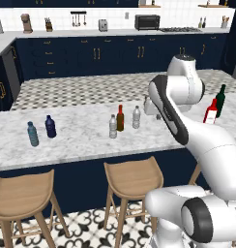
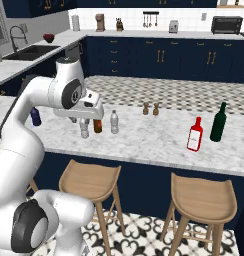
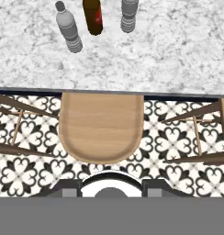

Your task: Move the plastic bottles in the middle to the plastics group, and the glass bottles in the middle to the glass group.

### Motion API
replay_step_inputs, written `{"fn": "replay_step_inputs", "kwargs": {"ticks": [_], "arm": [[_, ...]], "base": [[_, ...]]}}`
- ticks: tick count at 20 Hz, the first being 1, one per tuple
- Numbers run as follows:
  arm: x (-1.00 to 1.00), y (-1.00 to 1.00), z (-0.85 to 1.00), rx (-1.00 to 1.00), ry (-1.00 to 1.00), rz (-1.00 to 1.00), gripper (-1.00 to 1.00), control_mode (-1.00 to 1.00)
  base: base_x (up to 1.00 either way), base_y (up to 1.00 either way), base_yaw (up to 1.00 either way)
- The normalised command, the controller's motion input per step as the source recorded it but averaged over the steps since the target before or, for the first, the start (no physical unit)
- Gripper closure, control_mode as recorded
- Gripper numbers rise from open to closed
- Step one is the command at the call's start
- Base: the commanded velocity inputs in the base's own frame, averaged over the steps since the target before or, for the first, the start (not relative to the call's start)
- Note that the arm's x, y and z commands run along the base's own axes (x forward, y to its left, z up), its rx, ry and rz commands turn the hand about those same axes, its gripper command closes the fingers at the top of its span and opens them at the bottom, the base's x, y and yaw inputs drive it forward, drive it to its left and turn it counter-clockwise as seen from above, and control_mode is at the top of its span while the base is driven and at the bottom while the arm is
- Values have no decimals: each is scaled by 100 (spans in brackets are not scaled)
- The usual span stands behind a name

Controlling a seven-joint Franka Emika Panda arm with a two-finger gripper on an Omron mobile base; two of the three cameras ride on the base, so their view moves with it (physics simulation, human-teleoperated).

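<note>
Standing upright mid-counter (image 1: 81, 138) in the left base view, the amber glass bottle (image 1: 120, 118) has clear plastic bottles (image 1: 113, 127) either side; teal bottle (image 1: 33, 134) and navy bottle (image 1: 51, 127) stand well left of it, red bottle (image 1: 211, 112) and green bottle (image 1: 220, 101) far right.

The right base view shows the fingers (image 2: 84, 121) hanging well short of them; spread or pressed together, I cannot tell.

The hand view adds a stool (image 3: 101, 126) below the counter edge.

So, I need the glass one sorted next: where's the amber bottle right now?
The amber bottle stands upright mid-counter in the left base view, between the two clear plastic bottles, with the red bottle and green bottle far to its right.
</note>
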Motion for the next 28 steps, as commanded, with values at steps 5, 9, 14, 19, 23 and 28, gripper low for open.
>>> {"fn": "replay_step_inputs", "kwargs": {"ticks": [5,9,14,19,23,28], "arm": [[0,20,0,0,-7,0,-100,-100],[52,29,-4,-1,-3,0,-100,-100],[91,15,-20,0,0,0,-100,-100],[72,8,-23,0,3,0,-100,-100],[58,16,-48,0,16,0,-100,-100],[56,35,-50,0,6,0,-100,-100]], "base": [[0,0,0],[0,0,0],[0,0,0],[0,0,0],[0,0,0],[0,0,0]]}}
